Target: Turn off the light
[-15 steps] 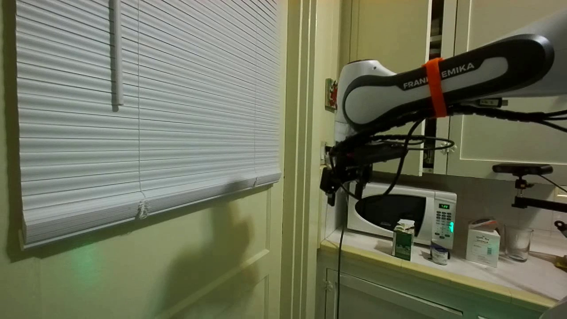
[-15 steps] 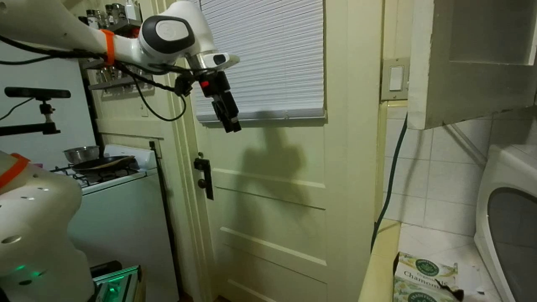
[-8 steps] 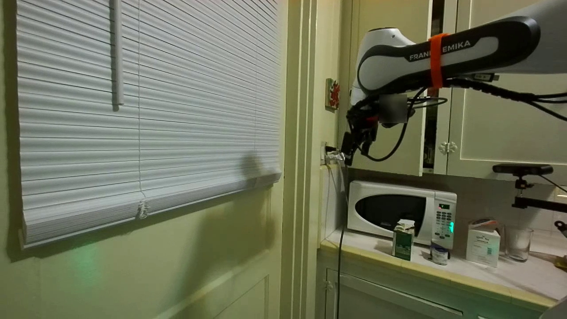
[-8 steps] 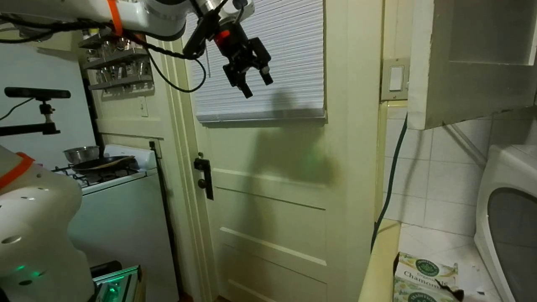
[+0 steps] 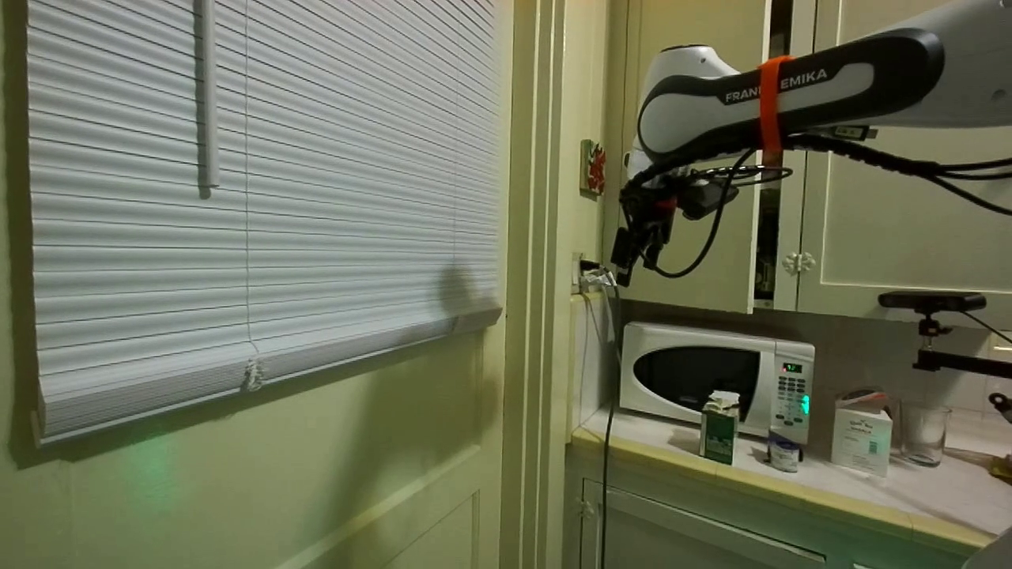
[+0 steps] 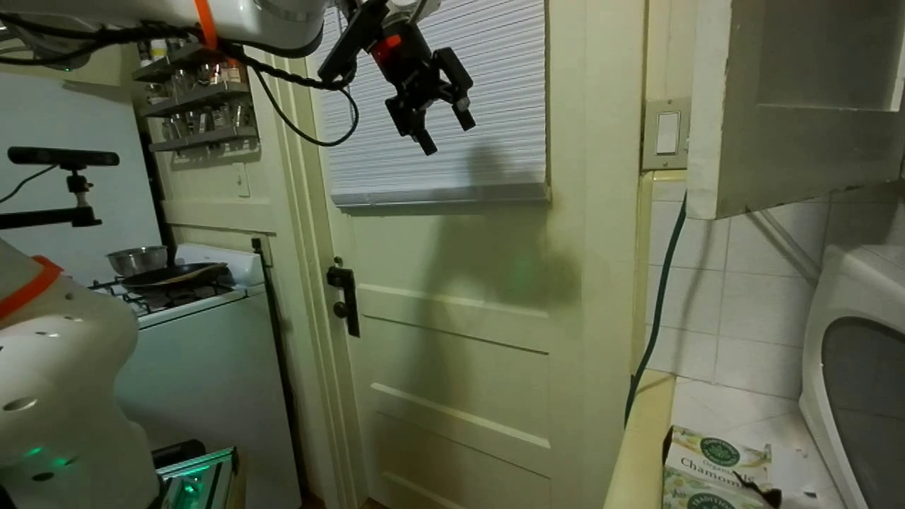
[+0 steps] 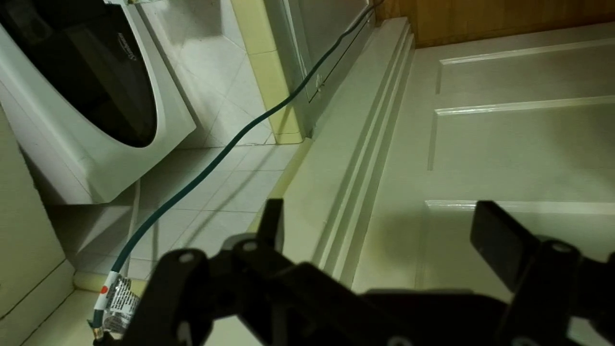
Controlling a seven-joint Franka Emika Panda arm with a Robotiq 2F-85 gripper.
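We find the light on: a warm brightness that fills all the views and lies across the door (image 6: pixel 459 297), its source not in sight.

The arm (image 5: pixel 818 99) is held in front of the door and appears apart from it.

An open cabinet door (image 6: pixel 799 141) stands just past the door's frame (image 6: pixel 614 226) and, in an exterior view, hides one edge of a grey plate (image 6: pixel 650 134); we would keep the approach on the door's side of it.

A dark green cable (image 7: pixel 192 182) hangs past the same frame; we judge it a snag risk if the jaws come in low.

The jaws stand wide apart with nothing between them, in front of the door and not touching the plate. We recommend bringing them together first, as one blunt tip should press more surely than two.

The switch (image 6: pixel 667 133), a white rocker presumably governing the light, sits in that plate just beside the door's frame. The wrist view does not show it, so we advise sighting by an exterior view and pushing squarely at one end, not the middle. Which end is due we cannot tell.
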